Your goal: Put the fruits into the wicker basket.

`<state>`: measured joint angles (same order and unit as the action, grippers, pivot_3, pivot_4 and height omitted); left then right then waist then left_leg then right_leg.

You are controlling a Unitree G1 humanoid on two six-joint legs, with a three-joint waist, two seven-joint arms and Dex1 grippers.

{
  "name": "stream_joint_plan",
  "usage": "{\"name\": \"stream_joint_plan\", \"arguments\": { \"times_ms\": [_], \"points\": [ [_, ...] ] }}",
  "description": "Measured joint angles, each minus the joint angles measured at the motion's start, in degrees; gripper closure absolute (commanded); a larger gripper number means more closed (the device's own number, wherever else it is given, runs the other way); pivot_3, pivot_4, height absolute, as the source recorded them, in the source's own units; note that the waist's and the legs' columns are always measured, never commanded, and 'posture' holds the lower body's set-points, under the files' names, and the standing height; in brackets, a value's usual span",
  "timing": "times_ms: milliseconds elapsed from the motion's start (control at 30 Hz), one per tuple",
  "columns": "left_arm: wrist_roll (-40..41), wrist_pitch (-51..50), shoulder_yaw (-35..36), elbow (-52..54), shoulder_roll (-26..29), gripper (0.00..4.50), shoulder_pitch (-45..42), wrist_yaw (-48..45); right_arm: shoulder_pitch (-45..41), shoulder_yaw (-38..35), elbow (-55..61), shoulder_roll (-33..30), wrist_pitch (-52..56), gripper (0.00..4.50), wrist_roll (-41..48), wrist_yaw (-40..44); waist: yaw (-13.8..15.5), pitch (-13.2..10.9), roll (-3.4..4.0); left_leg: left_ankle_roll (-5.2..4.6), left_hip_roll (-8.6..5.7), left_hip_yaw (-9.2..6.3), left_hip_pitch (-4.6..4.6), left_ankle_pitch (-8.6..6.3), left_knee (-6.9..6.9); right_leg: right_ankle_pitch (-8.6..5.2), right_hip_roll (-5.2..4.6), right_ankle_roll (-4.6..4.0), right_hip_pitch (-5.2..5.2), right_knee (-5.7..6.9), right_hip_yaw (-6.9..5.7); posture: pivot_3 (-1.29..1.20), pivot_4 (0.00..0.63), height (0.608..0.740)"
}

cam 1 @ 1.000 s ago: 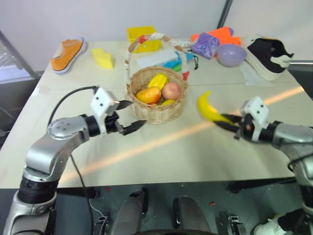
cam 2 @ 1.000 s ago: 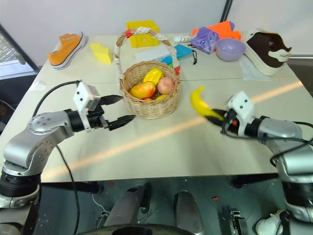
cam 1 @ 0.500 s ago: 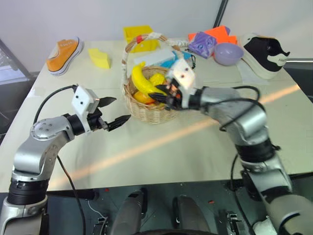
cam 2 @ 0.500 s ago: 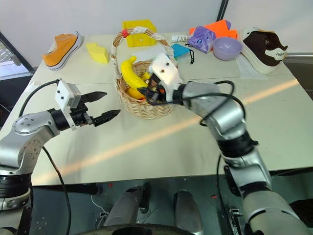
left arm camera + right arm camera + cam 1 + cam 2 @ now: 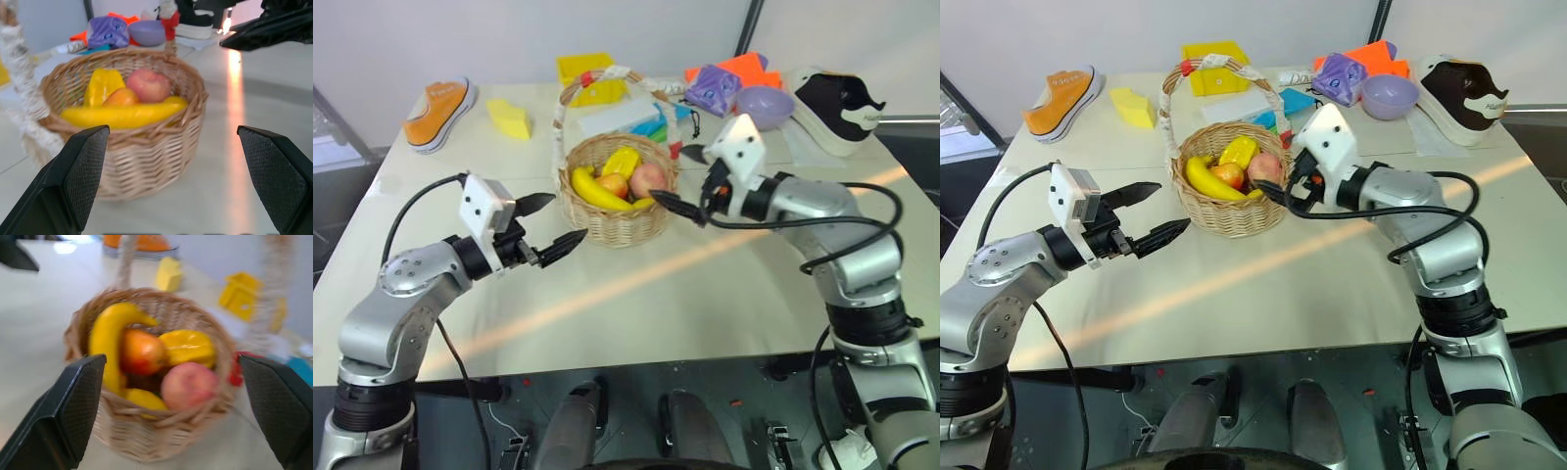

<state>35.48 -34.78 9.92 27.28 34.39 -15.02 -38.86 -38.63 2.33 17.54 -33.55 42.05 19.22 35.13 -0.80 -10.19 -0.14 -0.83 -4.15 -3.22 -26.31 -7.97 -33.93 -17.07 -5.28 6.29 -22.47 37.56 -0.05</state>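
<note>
The wicker basket stands mid-table with its taped handle arching over it. Inside lie a yellow banana, an orange-red mango, a pink-red apple and a yellow lemon-like fruit. My right gripper hovers just right of the basket's rim, open and empty, pointing at it. At the basket's left, a little apart from it, my left gripper is open too, with nothing between its fingers. In the left wrist view the basket sits straight ahead between the fingers.
Along the far side of the table are an orange shoe, a pale yellow block, a yellow plastic box, purple and orange packages, a lilac bowl and a black-and-white shoe. Blue items lie behind the basket.
My right gripper carried the banana from the right side of the table over the basket, let it go inside, opened and drew back to the rim. The left gripper rose slightly.
</note>
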Motion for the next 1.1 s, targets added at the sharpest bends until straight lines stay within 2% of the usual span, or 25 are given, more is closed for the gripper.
{"name": "stream_joint_plan", "arguments": {
  "times_ms": [233, 267, 333, 433, 567, 767, 933, 1100],
  "points": [
    [-0.1, 1.5, -1.3, -1.6, -1.7, 0.00, -1.7, 0.1, -3.7, 0.3, -10.7, 8.3, -2.8, 0.02, -2.9, -6.4, 0.0, 0.0, 0.01, 0.00, 0.03, 0.01, 0.00, 0.07, 0.01, 0.07, 0.10, 0.12, -0.04, 0.02, 0.05, 0.00, 0.150, 0.740],
    [-0.1, 1.6, -1.6, -1.7, -2.1, 0.00, -1.7, 0.1, -4.9, 0.7, -13.0, 9.4, -3.9, 0.26, -3.5, -6.9, 0.0, 0.0, 0.01, 0.00, 0.03, 0.01, 0.00, 0.08, 0.01, 0.08, 0.12, 0.12, -0.03, 0.02, 0.05, 0.00, 0.150, 0.740],
    [-0.1, 1.7, -2.1, -1.9, -2.2, 0.00, -1.7, 0.2, -7.5, 0.7, -18.9, 12.6, -6.7, 0.89, -4.8, -8.6, 0.0, 0.0, 0.01, 0.02, 0.03, 0.00, 0.00, 0.09, 0.01, 0.08, 0.14, 0.12, -0.02, 0.02, 0.04, 0.00, 0.150, 0.740],
    [-0.1, 1.8, -2.2, -1.9, -2.2, 0.00, -1.6, 0.5, -9.1, 0.1, -24.7, 14.8, -9.2, 2.42, -5.3, -10.1, 0.3, 0.0, 0.01, 0.03, 0.01, -0.03, -0.01, 0.09, 0.01, 0.08, 0.16, 0.13, -0.03, 0.02, 0.03, 0.00, 0.150, 0.740],
    [-0.1, 1.8, -2.0, -1.6, -1.9, 0.00, -0.9, 1.0, -9.0, -1.2, -26.2, 14.5, -10.0, 4.39, -5.6, -10.6, 0.1, 0.0, 0.01, 0.04, 0.01, -0.03, -0.03, 0.08, 0.02, 0.09, 0.15, 0.13, -0.06, 0.02, 0.04, 0.00, 0.150, 0.740],
    [0.0, 1.8, -2.1, -1.2, -1.9, 0.00, -0.9, 1.7, -6.0, -4.5, -22.2, 10.2, -10.2, 4.45, -6.2, -11.8, 0.6, 0.0, 0.03, 0.05, 0.00, -0.05, -0.08, 0.09, 0.03, 0.09, 0.14, 0.14, -0.13, 0.12, 0.04, 0.00, 0.150, 0.740],
    [0.0, 2.2, -2.5, -1.6, -2.3, 0.00, -1.5, 1.5, 0.2, -14.0, -21.7, -0.4, -12.0, 4.45, -7.9, -14.2, 1.8, 0.0, 0.02, 0.05, -0.02, -0.02, -0.09, 0.08, 0.01, 0.02, 0.10, 0.02, -0.06, 0.01, 0.02, 0.00, 0.150, 0.740],
    [-0.3, 3.0, -4.2, -3.9, -3.2, 0.00, -3.1, 0.4, 4.3, -24.5, -30.6, -7.9, -16.2, 4.45, -9.5, -18.3, 1.2, 0.0, 0.08, 0.02, 0.03, 0.10, -0.04, 0.10, 0.01, -0.02, 0.10, -0.06, -0.04, -0.01, 0.07, 0.00, 0.150, 0.740]
  ]
}}
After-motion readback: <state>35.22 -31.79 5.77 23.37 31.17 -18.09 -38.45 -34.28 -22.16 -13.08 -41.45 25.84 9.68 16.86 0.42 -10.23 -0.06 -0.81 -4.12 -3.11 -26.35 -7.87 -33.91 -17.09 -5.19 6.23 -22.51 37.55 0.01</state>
